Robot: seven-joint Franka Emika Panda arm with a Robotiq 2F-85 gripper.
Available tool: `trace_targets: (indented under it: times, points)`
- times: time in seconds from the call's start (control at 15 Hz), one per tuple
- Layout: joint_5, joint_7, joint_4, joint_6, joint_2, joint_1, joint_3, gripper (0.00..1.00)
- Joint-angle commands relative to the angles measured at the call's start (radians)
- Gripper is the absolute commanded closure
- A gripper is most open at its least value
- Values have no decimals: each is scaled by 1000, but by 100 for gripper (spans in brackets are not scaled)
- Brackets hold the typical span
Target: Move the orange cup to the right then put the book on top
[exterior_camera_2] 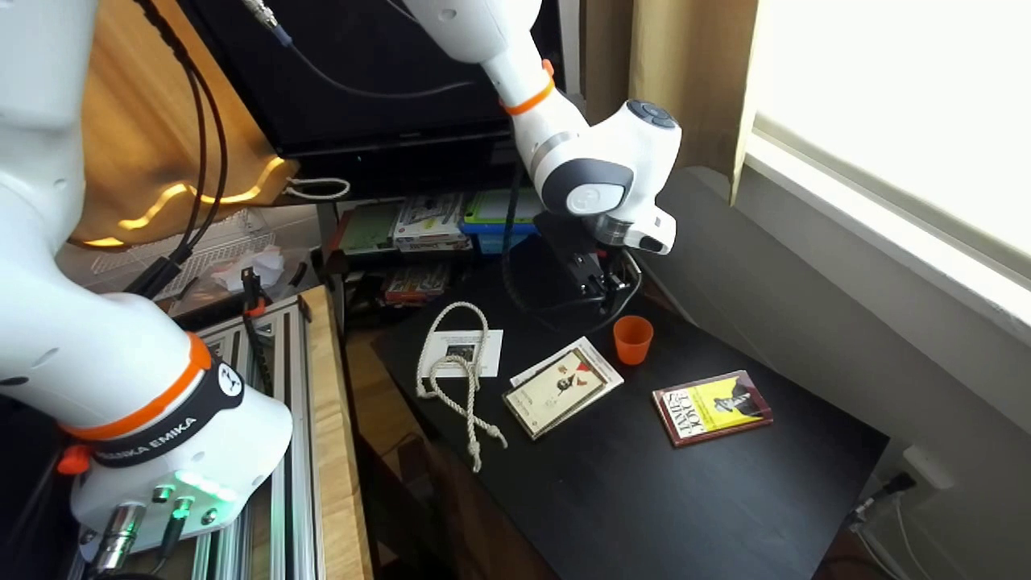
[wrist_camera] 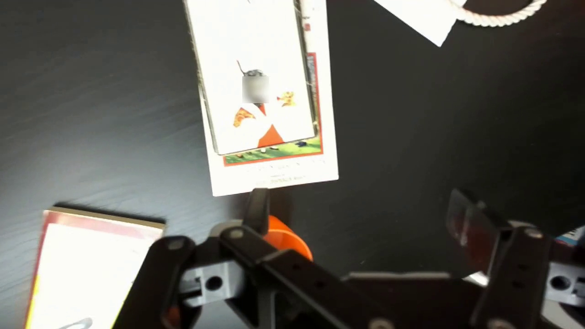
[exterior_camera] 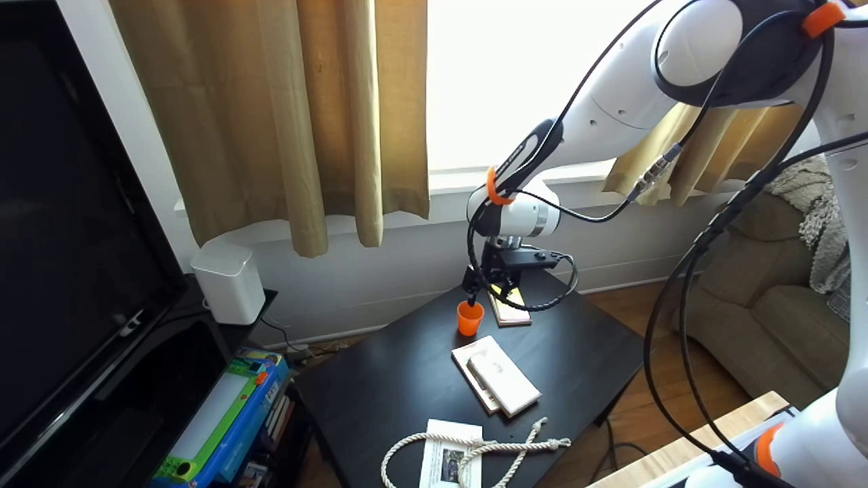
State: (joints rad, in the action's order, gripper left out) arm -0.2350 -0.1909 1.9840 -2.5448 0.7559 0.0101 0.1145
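The small orange cup (exterior_camera: 469,321) stands upright on the dark table; it also shows in an exterior view (exterior_camera_2: 633,341). In the wrist view the cup (wrist_camera: 289,241) is partly hidden behind the left finger. The book with a yellow and white cover and dark mark (exterior_camera_2: 715,407) lies flat beside the cup; it also shows in an exterior view (exterior_camera: 508,310) and at the lower left of the wrist view (wrist_camera: 87,274). My gripper (wrist_camera: 361,208) is open and empty above the table near the cup, which is not between the fingers. The gripper also shows in both exterior views (exterior_camera: 489,290) (exterior_camera_2: 604,288).
A pale beige-white book (exterior_camera_2: 557,391) lies on another white book (exterior_camera_2: 606,364), near the cup. A white rope (exterior_camera_2: 471,419) lies over a white paper (exterior_camera_2: 487,346) on the black table (exterior_camera_2: 612,499). A wall and window sill (exterior_camera_2: 886,234) border the table.
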Motion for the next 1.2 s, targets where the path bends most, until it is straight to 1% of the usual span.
trace_targets:
  times: [0.0,0.07,0.2,0.67,0.73,0.87,1.07,1.13]
  points:
    - [-8,-23,-15,-8,21,47,50,0]
    - [-22,-44,-27,-10,34,72,74,0]
    - [-32,-63,-39,-9,44,97,91,0]
    - [-37,-66,-42,-9,44,102,98,0]
    - [-3,-23,-44,-26,47,60,55,0]
    - [86,34,-75,-24,80,-7,-22,0]
    - [164,92,-108,-58,124,-59,-82,0]
    - [185,122,-120,-94,145,-81,-105,0]
